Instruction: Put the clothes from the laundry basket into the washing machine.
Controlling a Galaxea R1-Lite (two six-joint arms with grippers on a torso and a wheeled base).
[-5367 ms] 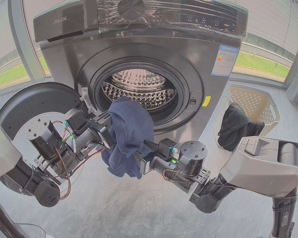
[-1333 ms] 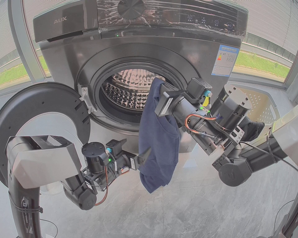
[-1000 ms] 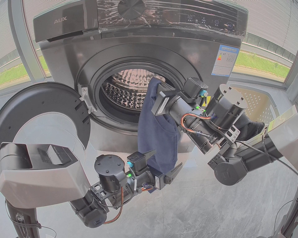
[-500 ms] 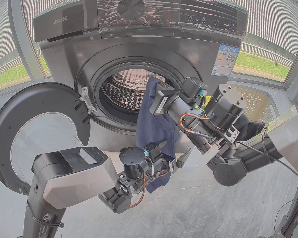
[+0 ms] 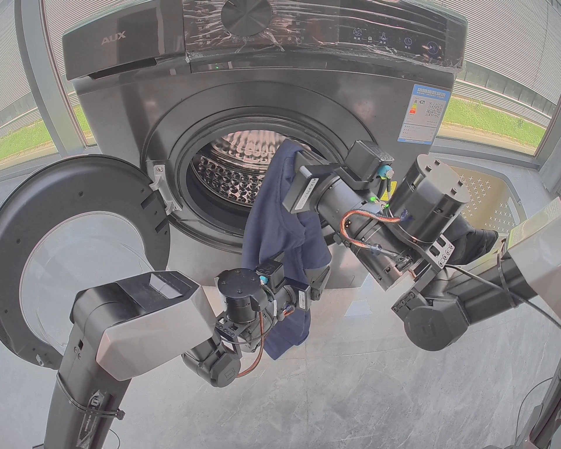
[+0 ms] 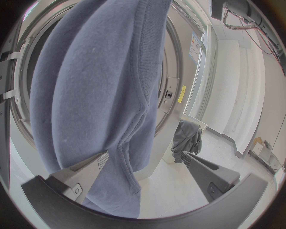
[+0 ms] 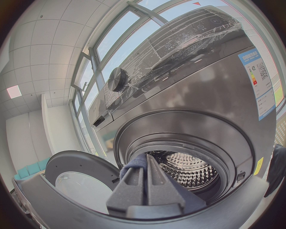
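Sweatshirt (image 5: 280, 228): navy, one piece, hanging full length in front of the right half of the drum opening; its top is at the opening's rim and its lower end is clear of the floor.
Right gripper (image 5: 297, 156): holds the top of the sweatshirt; the right wrist view has both fingers (image 7: 135, 185) pressed together with navy cloth (image 7: 135, 162) caught between them.
Left gripper (image 5: 312, 283): low, at the sweatshirt's lower part, fingers spread wide. The left wrist view (image 6: 143, 156) shows the ribbed hem (image 6: 89, 89) above and beyond the fingertips, with plainer cloth hanging behind one finger and in the gap.
Washing machine (image 5: 263, 87): front loader, round door (image 5: 76, 234) swung fully open to the left, steel drum (image 5: 245, 163) lit inside.
Laundry basket (image 5: 497, 199): pale, perforated, on the floor just beside the machine's right front corner; a dark garment (image 5: 476, 242) hangs over its near rim.
View differences: the right wrist view alone gives the finger closure; the left wrist view alone gives the hem, plus the basket (image 6: 192, 118) and dark garment (image 6: 187, 140) from floor level.
Count: two garments, one basket, one machine, two grippers.
Labels: blue-bordered rating sticker (image 5: 423, 114) at the machine front's upper right, yellow sticker (image 6: 180, 94) by the door latch; clear film over the control panel and knob (image 5: 245, 14).
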